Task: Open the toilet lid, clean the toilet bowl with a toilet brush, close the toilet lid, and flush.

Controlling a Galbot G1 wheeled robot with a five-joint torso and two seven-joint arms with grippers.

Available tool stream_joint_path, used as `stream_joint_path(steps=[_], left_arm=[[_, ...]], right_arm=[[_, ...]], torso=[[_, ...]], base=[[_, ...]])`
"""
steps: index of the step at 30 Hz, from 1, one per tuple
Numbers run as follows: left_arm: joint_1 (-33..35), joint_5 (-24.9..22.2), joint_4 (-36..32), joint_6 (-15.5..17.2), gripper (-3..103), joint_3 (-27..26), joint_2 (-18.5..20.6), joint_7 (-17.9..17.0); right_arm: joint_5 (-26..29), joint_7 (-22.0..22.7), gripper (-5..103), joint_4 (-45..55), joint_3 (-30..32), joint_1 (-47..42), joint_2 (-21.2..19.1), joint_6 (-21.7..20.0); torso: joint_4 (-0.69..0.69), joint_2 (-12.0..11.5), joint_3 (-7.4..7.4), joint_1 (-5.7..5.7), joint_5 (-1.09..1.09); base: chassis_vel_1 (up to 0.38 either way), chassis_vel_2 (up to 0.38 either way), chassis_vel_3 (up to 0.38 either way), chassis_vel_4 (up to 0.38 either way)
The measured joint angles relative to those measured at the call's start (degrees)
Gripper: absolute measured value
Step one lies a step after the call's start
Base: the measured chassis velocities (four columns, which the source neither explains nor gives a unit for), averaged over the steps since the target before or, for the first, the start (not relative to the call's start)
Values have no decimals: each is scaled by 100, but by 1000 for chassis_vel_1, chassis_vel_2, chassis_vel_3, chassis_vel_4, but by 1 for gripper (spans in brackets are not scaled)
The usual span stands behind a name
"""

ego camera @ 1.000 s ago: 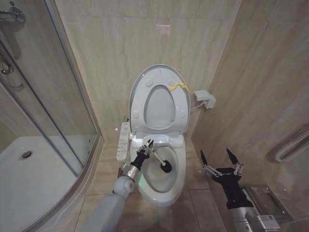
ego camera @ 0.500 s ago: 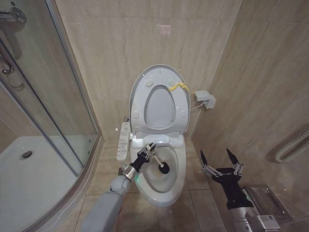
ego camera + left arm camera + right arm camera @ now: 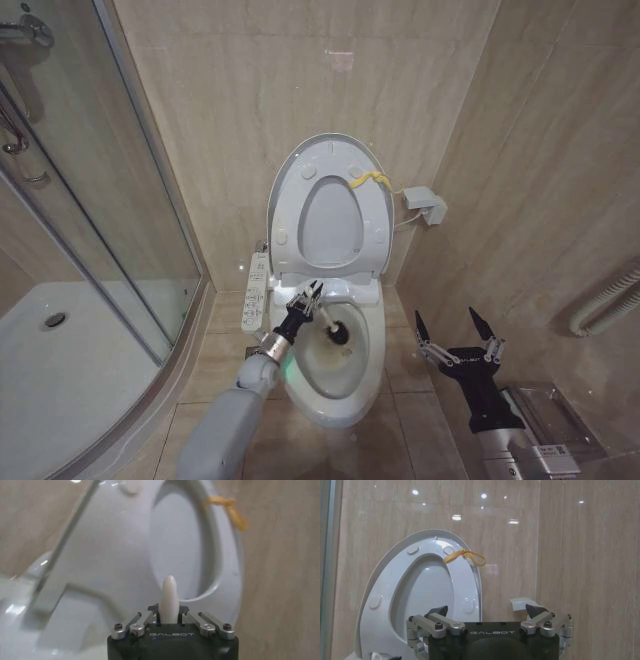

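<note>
The toilet lid (image 3: 332, 147) stands raised against the back wall, the seat ring (image 3: 287, 215) up with it and a yellow strap (image 3: 368, 180) at its edge. Below lies the toilet bowl (image 3: 338, 408), brownish inside. My left gripper (image 3: 305, 299) is over the bowl's back left rim, shut on the toilet brush's white handle (image 3: 322, 318). The black brush head (image 3: 339, 336) is down inside the bowl. The left wrist view has the handle end (image 3: 169, 594) poking out between the closed fingers (image 3: 144, 621). My right gripper (image 3: 452, 335) hangs open to the right of the bowl, facing the lid (image 3: 390, 573).
A glass shower screen (image 3: 110, 190) and white shower tray (image 3: 60, 370) fill the left. A control panel (image 3: 255, 292) sits on the toilet's left side. A white wall box (image 3: 425, 205) is on the back wall by the corner, and a grey hose (image 3: 605, 305) is on the right wall, close to my right arm.
My left gripper has drawn the brush a little toward the back of the bowl, after dipping forward half a second ago. The right arm has stayed still.
</note>
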Motion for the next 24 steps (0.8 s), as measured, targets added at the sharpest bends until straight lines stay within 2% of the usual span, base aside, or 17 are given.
stream_joint_path(steps=[3, 5, 6, 9, 10, 12, 13, 15, 18, 19, 22, 23, 24], left_arm=[[58, -35, 82, 75, 23, 28, 17, -30], [97, 350, 232, 58, 23, 20, 82, -1], [97, 350, 232, 58, 23, 20, 82, -1], [126, 1201, 370, -86, 23, -62, 186, 119], [126, 1201, 370, -86, 23, -62, 186, 119], [124, 1919, 355, -198, 23, -175, 202, 163], [107, 2113, 325, -232, 24, -211, 199, 170], [88, 2159, 291, -245, 24, -211, 188, 154], [-31, 1744, 157, -242, 24, -146, 73, -40], [-31, 1744, 157, -242, 24, -146, 73, -40], [-103, 958, 76, -197, 22, 51, -16, -208], [-103, 958, 76, -197, 22, 51, -16, -208], [-112, 750, 82, -179, 22, 118, -29, -217]], right_arm=[[0, 0, 100, 0, 0, 0, 0, 0], [0, 0, 100, 0, 0, 0, 0, 0], [0, 0, 100, 0, 0, 0, 0, 0], [0, 0, 100, 0, 0, 0, 0, 0], [0, 0, 100, 0, 0, 0, 0, 0], [0, 0, 100, 0, 0, 0, 0, 0], [0, 0, 100, 0, 0, 0, 0, 0], [0, 0, 100, 0, 0, 0, 0, 0], [0, 0, 100, 0, 0, 0, 0, 0], [0, 0, 100, 0, 0, 0, 0, 0], [0, 0, 100, 0, 0, 0, 0, 0], [0, 0, 100, 0, 0, 0, 0, 0], [0, 0, 100, 0, 0, 0, 0, 0]], torso=[[2, 0, 0, 0, -1], [3, 0, 0, 0, 0], [3, 0, 0, 0, 0], [5, 1, -1, -1, 0], [5, 1, -1, -1, 0], [4, 1, -1, -1, -1], [2, 1, -1, -1, -1], [0, 0, 0, -1, -1], [0, -1, 1, 1, -1], [0, -1, 1, 1, -1], [-1, -1, 1, 1, 0], [-1, -1, 1, 1, 0], [1, -1, 1, 1, 1]], base=[[0, 0, 0, 0], [0, 0, 0, 0], [0, 0, 0, 0], [0, 0, 0, 0], [0, 0, 0, 0], [0, 0, 0, 0], [0, 0, 0, 0], [0, 0, 0, 0], [0, 0, 0, 0], [0, 0, 0, 0], [0, 0, 0, 0], [0, 0, 0, 0], [0, 0, 0, 0]])
